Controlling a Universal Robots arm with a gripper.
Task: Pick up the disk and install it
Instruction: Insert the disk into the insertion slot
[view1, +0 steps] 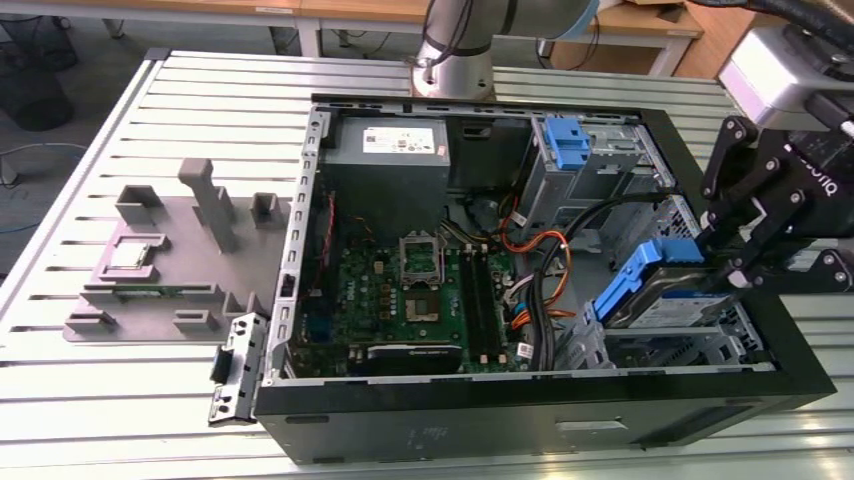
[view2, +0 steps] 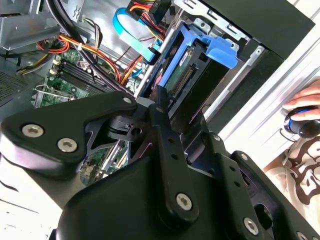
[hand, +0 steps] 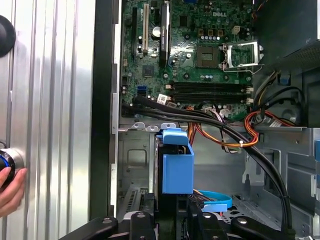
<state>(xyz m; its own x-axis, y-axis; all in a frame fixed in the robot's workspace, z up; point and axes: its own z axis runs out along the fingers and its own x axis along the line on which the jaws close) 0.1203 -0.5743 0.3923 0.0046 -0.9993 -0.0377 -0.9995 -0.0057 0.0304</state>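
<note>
Gripper (view1: 734, 270) closed narrow on the disk (view1: 663, 300), gripping its near end; disk sits btwn the fingers, tilted, reaching away from claw into drive cage (view1: 701, 348).

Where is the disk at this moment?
In the exterior view, the disk is on the exterior view's right, inside the open computer case at its drive bay, right of the motherboard and close against the end effector.
</note>
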